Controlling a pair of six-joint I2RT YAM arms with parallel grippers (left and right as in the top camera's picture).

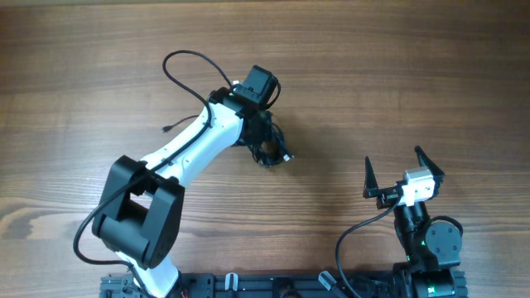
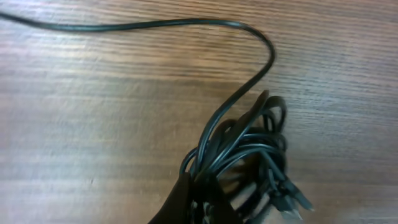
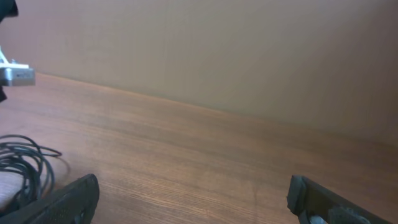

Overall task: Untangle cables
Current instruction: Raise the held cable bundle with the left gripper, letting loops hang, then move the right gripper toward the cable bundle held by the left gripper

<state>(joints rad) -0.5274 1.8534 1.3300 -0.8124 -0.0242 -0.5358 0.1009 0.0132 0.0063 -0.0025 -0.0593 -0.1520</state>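
The cables (image 1: 269, 149) are thin black cords bunched in a small knot near the table's middle. In the left wrist view the bundle (image 2: 249, 149) shows several loops and small plug ends at the lower right. My left gripper (image 1: 263, 142) is over the knot and is shut on the bundle; its dark finger (image 2: 193, 202) pinches the loops at the bottom edge. One strand (image 2: 155, 25) runs away from the knot in a long curve. My right gripper (image 1: 404, 170) is open and empty at the right front, apart from the cables (image 3: 22, 165), which show at its far left.
A thicker black cable (image 1: 186, 70) loops from the left arm across the far table. A small plug end (image 1: 166, 129) lies left of that arm. The right arm's own cable (image 1: 356, 236) curves by the front edge. A plain wall (image 3: 249, 50) stands beyond the table.
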